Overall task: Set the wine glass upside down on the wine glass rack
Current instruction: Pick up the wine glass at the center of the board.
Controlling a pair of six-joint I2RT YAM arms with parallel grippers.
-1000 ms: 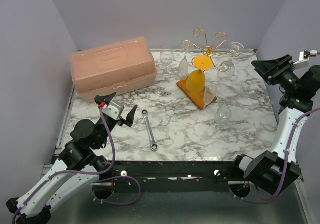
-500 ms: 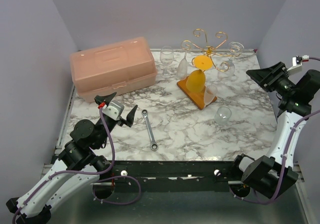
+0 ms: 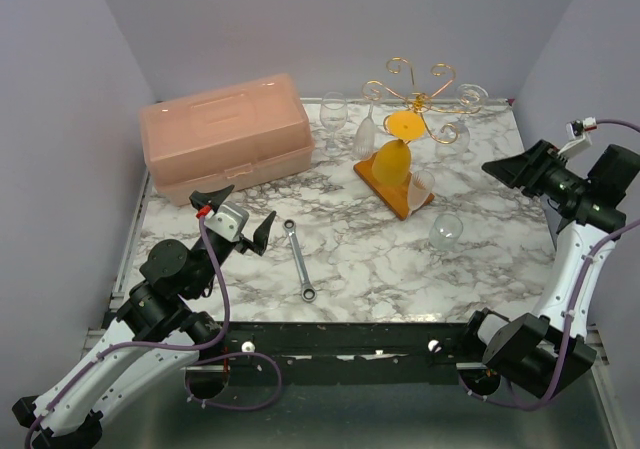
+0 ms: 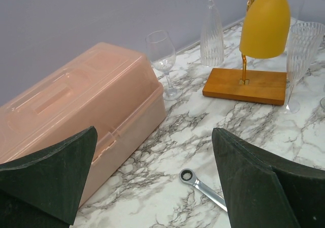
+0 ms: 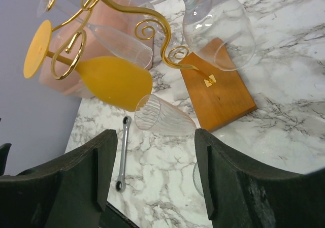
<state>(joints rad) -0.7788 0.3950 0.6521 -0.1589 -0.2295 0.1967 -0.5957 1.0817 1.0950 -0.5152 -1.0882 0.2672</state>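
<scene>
The gold wire wine glass rack [image 3: 415,97] stands at the back on its orange-brown base [image 3: 388,181]. An orange glass [image 3: 393,159], a ribbed glass and clear glasses hang on it upside down. One clear wine glass [image 3: 333,112] stands upright left of the rack, and it also shows in the left wrist view [image 4: 162,60]. Another clear glass [image 3: 446,229] sits on the table in front of the rack. My right gripper [image 3: 497,168] is open and empty, in the air right of the rack; its view shows the rack [image 5: 152,22] close ahead. My left gripper [image 3: 240,219] is open and empty near the wrench.
A pink plastic box [image 3: 225,134] fills the back left. A metal wrench [image 3: 299,259] lies on the marble table [image 3: 360,269] in the middle. Grey walls close in at the left, back and right.
My right gripper has come down and moved left toward the rack. The left arm and the glasses have not moved.
</scene>
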